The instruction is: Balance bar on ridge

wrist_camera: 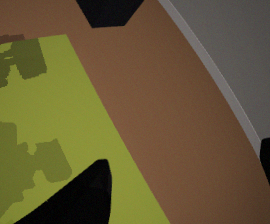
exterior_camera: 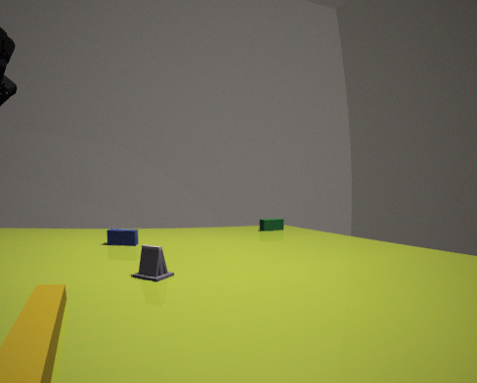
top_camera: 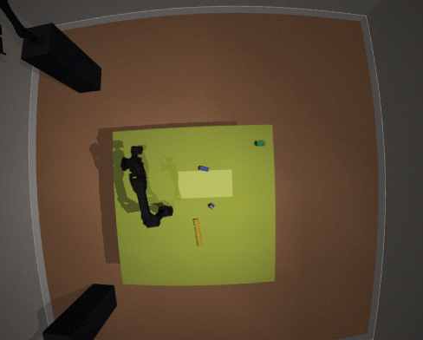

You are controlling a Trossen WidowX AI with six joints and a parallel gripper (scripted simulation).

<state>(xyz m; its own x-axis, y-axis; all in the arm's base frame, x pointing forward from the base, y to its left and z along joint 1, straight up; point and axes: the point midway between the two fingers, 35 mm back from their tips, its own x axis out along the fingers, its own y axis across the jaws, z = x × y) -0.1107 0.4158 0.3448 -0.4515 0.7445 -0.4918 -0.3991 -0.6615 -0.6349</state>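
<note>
The yellow-orange bar [top_camera: 198, 232] [exterior_camera: 35, 327] lies flat on the green table [top_camera: 245, 256] [exterior_camera: 325, 318]. The small grey ridge [top_camera: 211, 205] [exterior_camera: 151, 263] stands upright on its flat base, near the bar's far end and apart from it. Nothing rests on its narrow top. My gripper [top_camera: 130, 156] [wrist_camera: 188, 160] is open and empty, raised high near the table's upper left corner in the top view, well away from both bar and ridge. The wrist view shows its two black fingers wide apart, with table and brown floor beyond.
A blue block [top_camera: 204, 168] [exterior_camera: 122, 237] lies by the upper edge of a pale rectangle [top_camera: 205, 184]. A green block [top_camera: 260, 143] [exterior_camera: 272, 225] lies near the table's upper right corner. Black boxes [top_camera: 68, 58] [top_camera: 82, 312] stand off the table.
</note>
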